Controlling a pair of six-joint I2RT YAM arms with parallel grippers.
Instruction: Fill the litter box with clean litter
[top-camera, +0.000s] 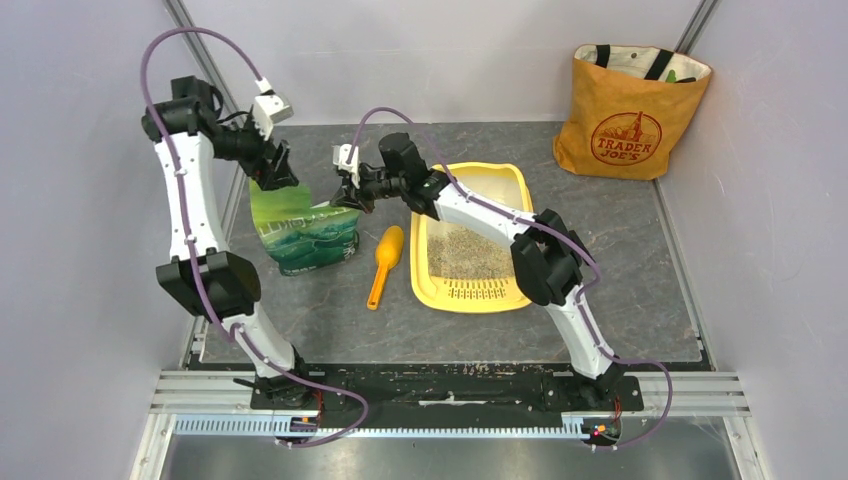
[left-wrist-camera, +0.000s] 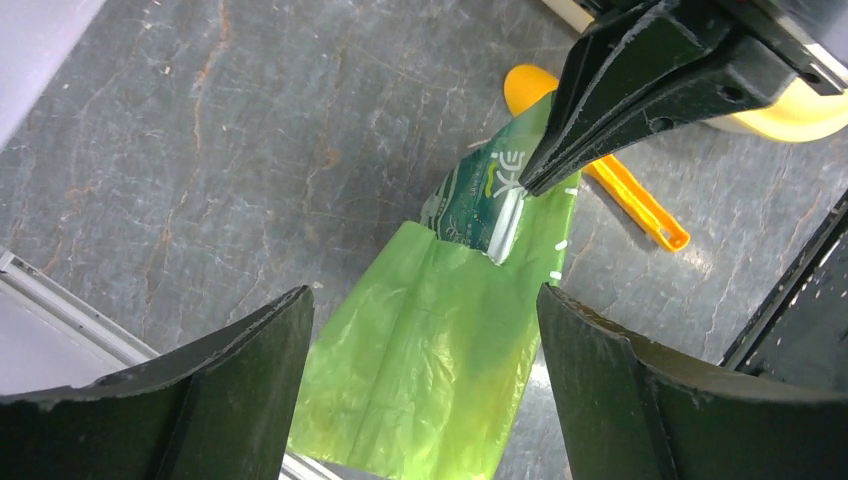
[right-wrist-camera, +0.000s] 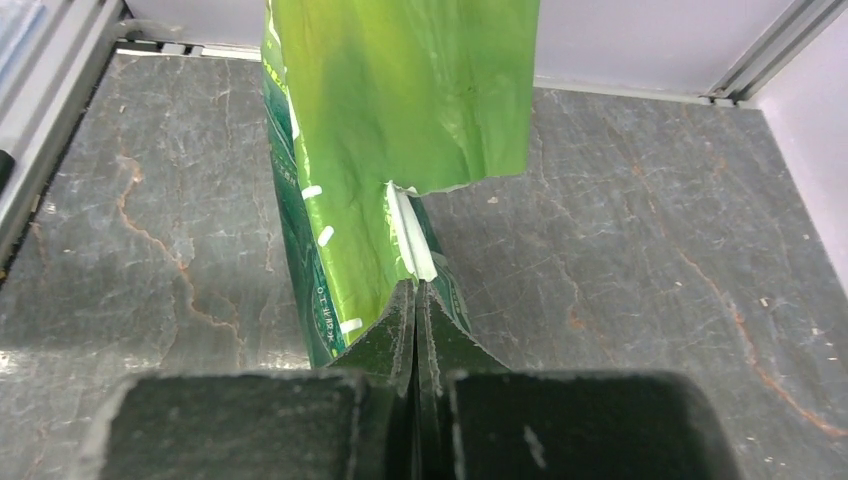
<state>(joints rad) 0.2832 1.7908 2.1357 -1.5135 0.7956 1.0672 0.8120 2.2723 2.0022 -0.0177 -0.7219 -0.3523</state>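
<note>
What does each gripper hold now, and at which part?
The right gripper pinches the green bag at its top edge. The left gripper is open, holding nothing.

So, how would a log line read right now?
left end effector: open; right end effector: shut on green bag; litter box: holds litter

Overall light: bright and even in all three views, soft white, from overhead.
Shadows: faint and soft-edged on the dark grey stone-patterned table (top-camera: 330, 320), slightly deeper beside the crinkly green plastic bag (top-camera: 305, 235) and under the arms.
Glare: pale sheen on the bag's film in both wrist views; mild highlight along the rim of the yellow rectangular plastic litter box (top-camera: 445, 290).
Top view: sharp throughout, a little grainy.
Left wrist view: table and bag crisp; black fingers (left-wrist-camera: 230, 400) of the left gripper (left-wrist-camera: 422, 300) soft-edged, close to the lens.
Right wrist view: right gripper (right-wrist-camera: 415, 295) dark, nearly without detail.
Distortion: slight wide-angle bowing at the edges.
</note>
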